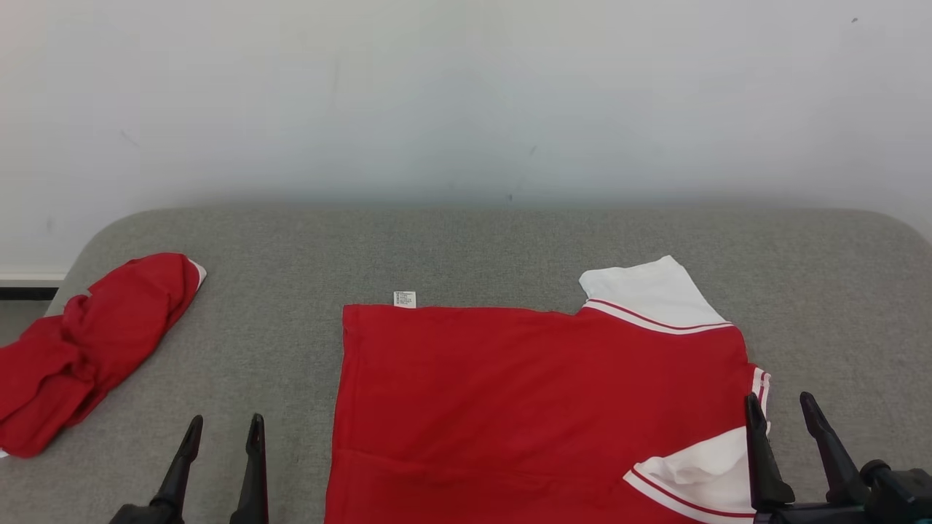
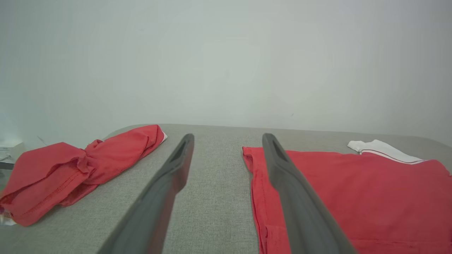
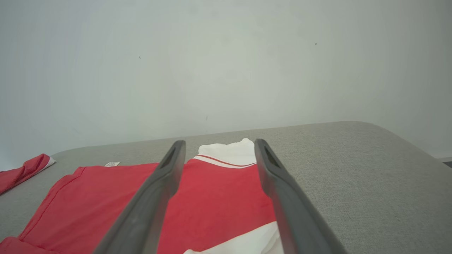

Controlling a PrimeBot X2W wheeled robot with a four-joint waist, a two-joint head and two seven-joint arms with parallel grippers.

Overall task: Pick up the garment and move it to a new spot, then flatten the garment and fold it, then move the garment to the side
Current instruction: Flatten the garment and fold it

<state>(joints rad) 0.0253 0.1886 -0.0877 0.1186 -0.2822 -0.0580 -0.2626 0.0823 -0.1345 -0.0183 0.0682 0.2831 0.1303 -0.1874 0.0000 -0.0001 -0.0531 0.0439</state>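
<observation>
The garment (image 1: 539, 407) is a red shirt with white, red-striped sleeves, spread flat in a rough rectangle on the grey padded table (image 1: 466, 247); its near edge runs out of the head view. A small white label (image 1: 404, 298) pokes out at its far left corner. My left gripper (image 1: 226, 422) stands open over bare table just left of the shirt's left edge (image 2: 254, 183), holding nothing. Over the shirt's right edge, by the near white sleeve (image 1: 706, 466), my right gripper (image 1: 779, 398) is also open and empty. In the right wrist view the red cloth (image 3: 219, 197) lies between my right gripper's (image 3: 219, 141) fingers.
A second red garment (image 1: 87, 342) lies crumpled at the table's left edge, also seen in the left wrist view as a bunched red heap (image 2: 81, 169). A pale wall rises right behind the table. Bare grey surface lies beyond the shirt and to its right (image 3: 353, 169).
</observation>
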